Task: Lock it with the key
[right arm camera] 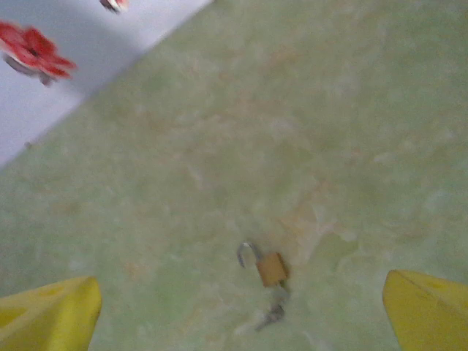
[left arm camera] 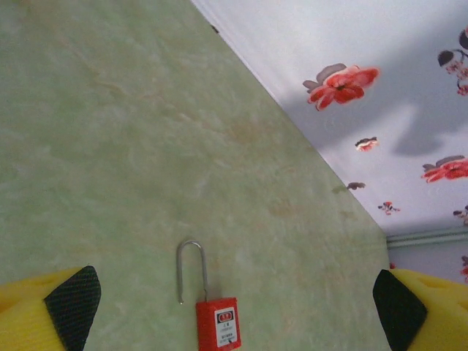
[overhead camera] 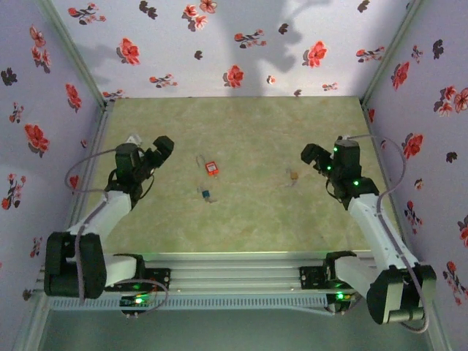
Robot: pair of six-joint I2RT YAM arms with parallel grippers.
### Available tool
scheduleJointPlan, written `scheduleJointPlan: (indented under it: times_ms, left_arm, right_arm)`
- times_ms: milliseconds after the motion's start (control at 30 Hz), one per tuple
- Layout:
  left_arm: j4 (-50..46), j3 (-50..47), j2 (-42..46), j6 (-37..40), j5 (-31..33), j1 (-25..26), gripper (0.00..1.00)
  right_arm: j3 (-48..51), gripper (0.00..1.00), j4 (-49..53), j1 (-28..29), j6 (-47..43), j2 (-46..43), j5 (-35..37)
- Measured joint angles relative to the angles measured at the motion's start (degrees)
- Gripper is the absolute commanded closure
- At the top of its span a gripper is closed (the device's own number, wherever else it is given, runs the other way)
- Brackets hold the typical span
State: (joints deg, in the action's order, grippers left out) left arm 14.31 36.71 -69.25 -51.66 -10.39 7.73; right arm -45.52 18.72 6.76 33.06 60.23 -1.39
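3 locks on surface (overhead camera: 248, 131): red lock (overhead camera: 211, 167), brass lock (overhead camera: 292, 175) & small teal lock (overhead camera: 205, 194). L arm (overhead camera: 110, 208), R arm (overhead camera: 369, 212) lean inward, jaws wide open, empty.

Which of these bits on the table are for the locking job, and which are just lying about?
Job: red padlock, shackle open; brass padlock, shackle open; key beside it; small teal padlock, shackle open, with key.
Lying about: nothing.
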Motion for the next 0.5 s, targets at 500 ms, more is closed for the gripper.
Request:
scheduleJointPlan:
  times_ms: [500]
  left_arm:
    - [-27.45,14.73,-0.83,10.62,14.56,10.64,0.00]
  right_arm:
    - [-4.59,0.15,7.93,7.17,-5.55,16.72,4.68]
